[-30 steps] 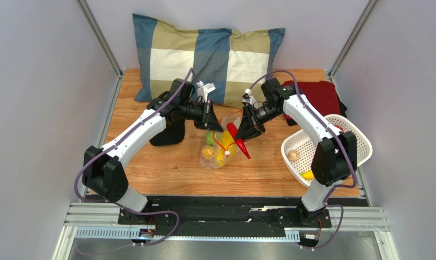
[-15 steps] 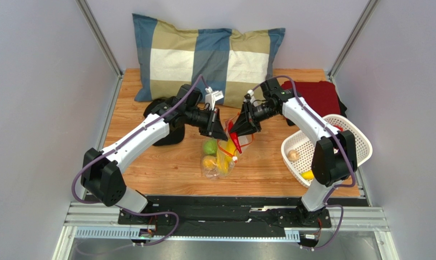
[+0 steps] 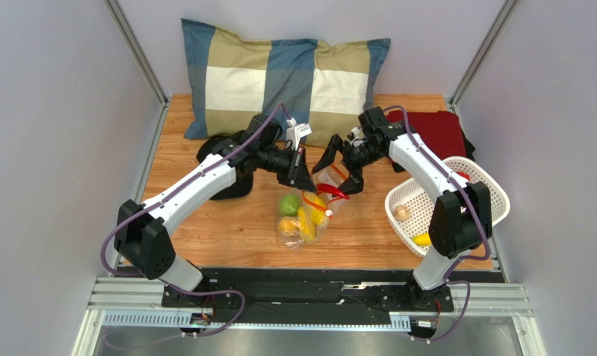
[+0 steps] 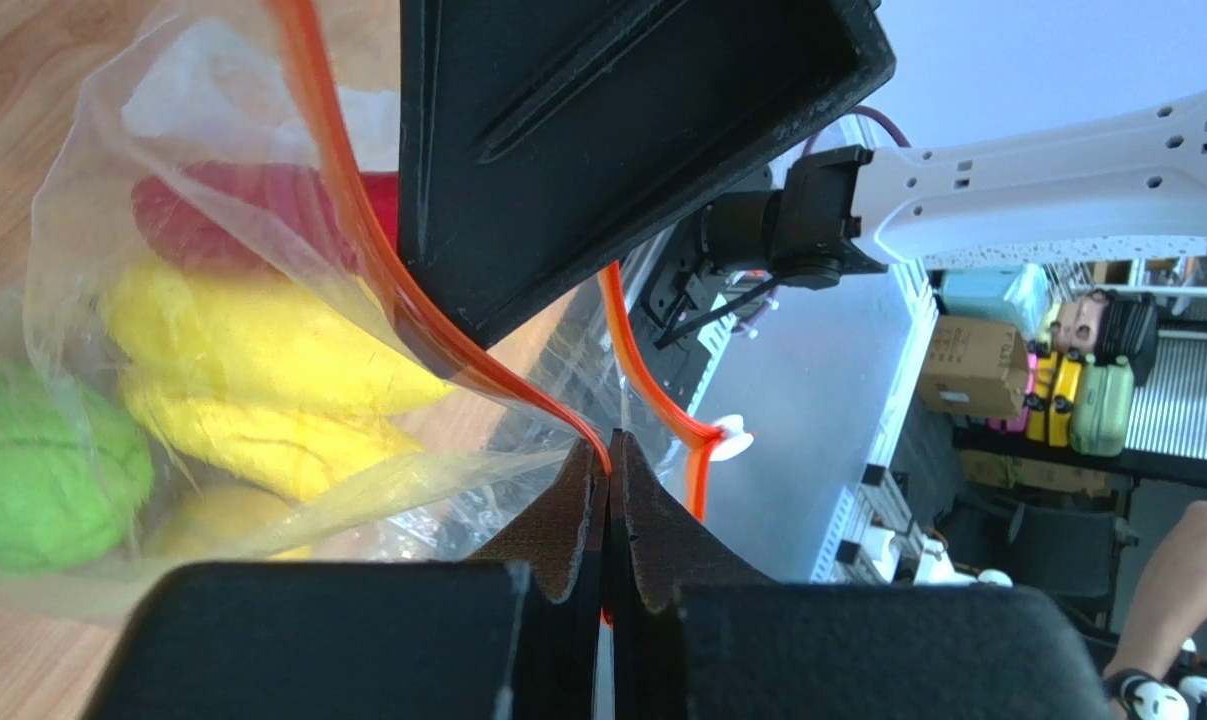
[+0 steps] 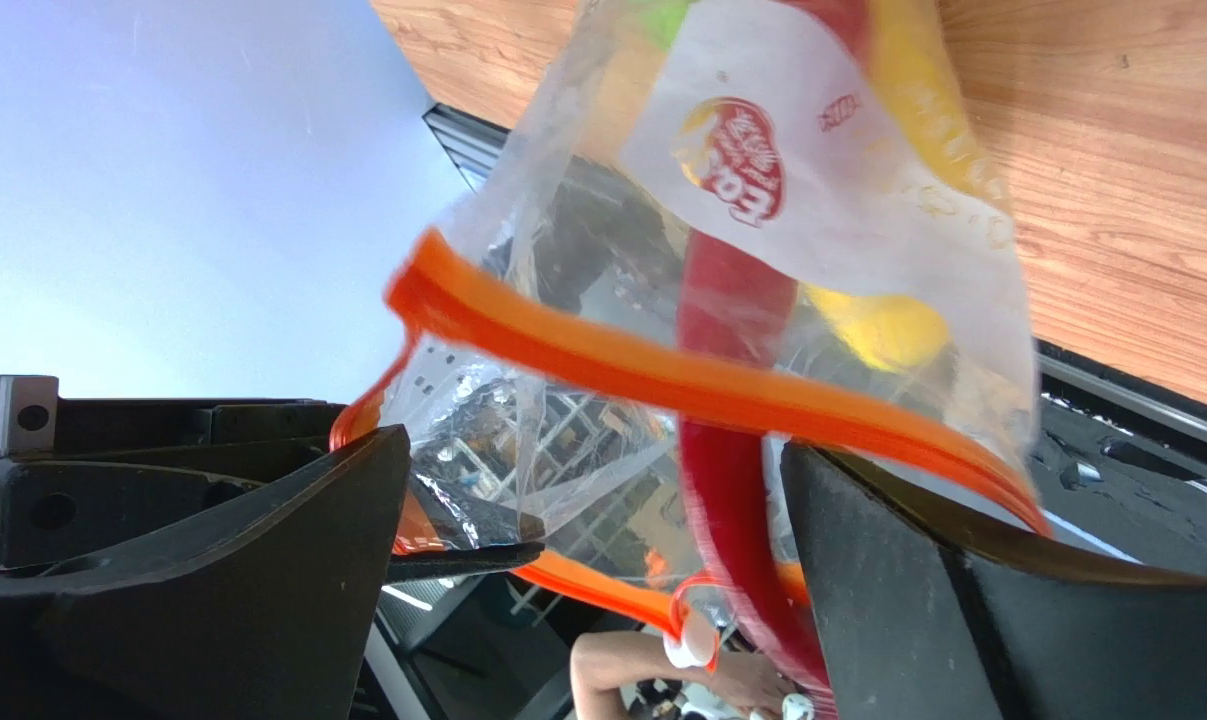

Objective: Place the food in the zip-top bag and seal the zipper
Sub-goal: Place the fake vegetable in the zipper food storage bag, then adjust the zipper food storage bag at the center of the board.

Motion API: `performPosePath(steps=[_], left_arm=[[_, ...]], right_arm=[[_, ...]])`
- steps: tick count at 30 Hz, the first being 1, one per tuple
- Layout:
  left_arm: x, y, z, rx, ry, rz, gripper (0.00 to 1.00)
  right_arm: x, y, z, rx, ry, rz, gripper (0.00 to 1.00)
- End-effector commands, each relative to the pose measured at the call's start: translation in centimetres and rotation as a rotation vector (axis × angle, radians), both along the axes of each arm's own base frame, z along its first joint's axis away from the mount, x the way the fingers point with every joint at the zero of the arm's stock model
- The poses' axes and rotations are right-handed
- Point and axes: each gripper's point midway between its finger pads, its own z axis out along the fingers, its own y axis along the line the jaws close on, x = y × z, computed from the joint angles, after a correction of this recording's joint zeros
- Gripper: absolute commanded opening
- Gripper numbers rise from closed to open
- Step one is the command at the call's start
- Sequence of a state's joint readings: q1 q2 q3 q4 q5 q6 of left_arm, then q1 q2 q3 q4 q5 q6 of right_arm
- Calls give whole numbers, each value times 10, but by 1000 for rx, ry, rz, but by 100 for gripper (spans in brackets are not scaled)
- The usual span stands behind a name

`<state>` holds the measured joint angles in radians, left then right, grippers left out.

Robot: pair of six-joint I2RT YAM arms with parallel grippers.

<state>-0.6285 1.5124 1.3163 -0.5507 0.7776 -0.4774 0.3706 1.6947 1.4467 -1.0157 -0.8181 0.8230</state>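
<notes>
light: bright, even | shadows: soft | zip-top bag [image 5: 744, 165]: blurred, perhaps motion

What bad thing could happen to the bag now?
The zip-top bag is held only by the left hand, pinched at its zipper, so it might slip and spill. The red piece seems to poke across the mouth and could jam the zipper. The open right hand, close by, could snag the plastic.

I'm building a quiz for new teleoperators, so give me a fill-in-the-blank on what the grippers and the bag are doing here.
The left gripper is ____ on the zipper.
The right gripper has its jaws ____.
The green ball lies ____ the zip-top bag.
Missing words: shut; open; inside.
</notes>
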Motion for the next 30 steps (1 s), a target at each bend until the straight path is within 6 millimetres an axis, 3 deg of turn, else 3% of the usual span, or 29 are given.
performPosePath(steps=[1,7,11,15,19,22,24,27,28,30], left_arm=[[0,-9,27,-69,-39,-39,0],[-7,-7,49,-132,-104,-74,0],[-12,0,69,-189,-184,-85,0],[-22,3,76,-244,-210,-123,0],[-24,6,74,-280,-244,-122,0],[-20,9,71,-305,-237,-110,0],[-17,12,68,-308,-230,-98,0],[-16,13,67,-310,-241,-98,0],[-17,13,67,-312,-248,-105,0],[-17,14,65,-309,-250,-103,0]], right_arm=[[8,1,34,32,-104,-25,100],[12,-15,48,45,-319,63,100],[7,-21,86,77,-585,202,100],[-11,-25,135,147,-828,345,100],[-35,-31,155,196,-936,441,100],[-46,-41,156,156,-1042,535,100],[-36,-56,149,56,-1070,517,92],[-30,-75,123,-29,-1001,459,78],[-32,-80,103,-48,-936,454,74],[-34,-90,83,-80,-875,442,65]])
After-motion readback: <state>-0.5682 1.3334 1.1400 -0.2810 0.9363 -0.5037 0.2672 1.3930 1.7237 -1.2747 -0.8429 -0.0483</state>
